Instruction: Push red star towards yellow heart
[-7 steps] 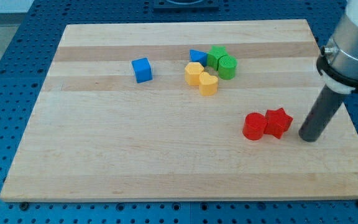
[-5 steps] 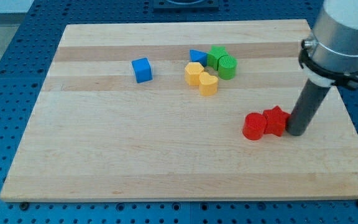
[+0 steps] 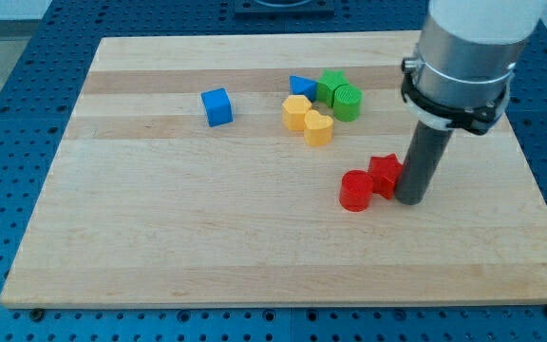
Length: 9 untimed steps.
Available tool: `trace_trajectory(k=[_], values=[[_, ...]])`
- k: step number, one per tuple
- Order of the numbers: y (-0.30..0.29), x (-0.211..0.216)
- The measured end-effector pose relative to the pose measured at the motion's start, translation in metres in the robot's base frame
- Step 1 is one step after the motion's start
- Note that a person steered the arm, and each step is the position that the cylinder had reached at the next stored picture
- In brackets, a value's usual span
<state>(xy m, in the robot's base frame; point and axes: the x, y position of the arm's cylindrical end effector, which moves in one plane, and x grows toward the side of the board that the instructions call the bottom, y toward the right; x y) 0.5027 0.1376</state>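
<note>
Red star [image 3: 384, 174] touches our tip [image 3: 410, 200] on its left; yellow heart [image 3: 318, 128] lies up-left of the star; we carry no pincer

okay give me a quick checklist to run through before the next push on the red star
1. My tip against the red star, on its right side in the view: ok.
2. Star heading for the yellow heart: not ok; the heart lies up and left, while my tip sits at the star's right, not below.
3. Red cylinder clear of the star: not ok; it touches the star's left.
4. Blocks crowding the heart: not ok; the yellow block touches it.
5. Star well inside the board edges: ok.
</note>
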Motion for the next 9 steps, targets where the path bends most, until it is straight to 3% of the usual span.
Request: trace_trajectory(k=[9], values=[[-0.051, -0.039]])
